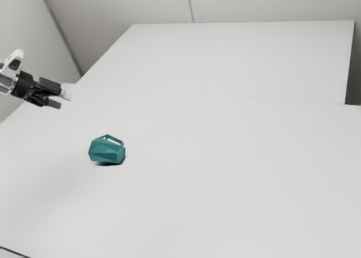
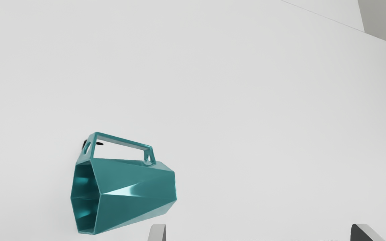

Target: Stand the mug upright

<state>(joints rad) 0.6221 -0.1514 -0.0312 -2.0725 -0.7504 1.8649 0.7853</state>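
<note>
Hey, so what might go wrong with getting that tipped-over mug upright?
The mug lies on its side, so a nudge might roll it. It isn't centered between the open gripper's fingers, so one might bump it. Its handle juts out and could snag a finger.

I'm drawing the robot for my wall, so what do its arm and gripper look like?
The arm is white and grey, with a rounded part that has a dark patch. The gripper is black and blocky, with two fingers. Their tips are light grey with darker sides.
</note>
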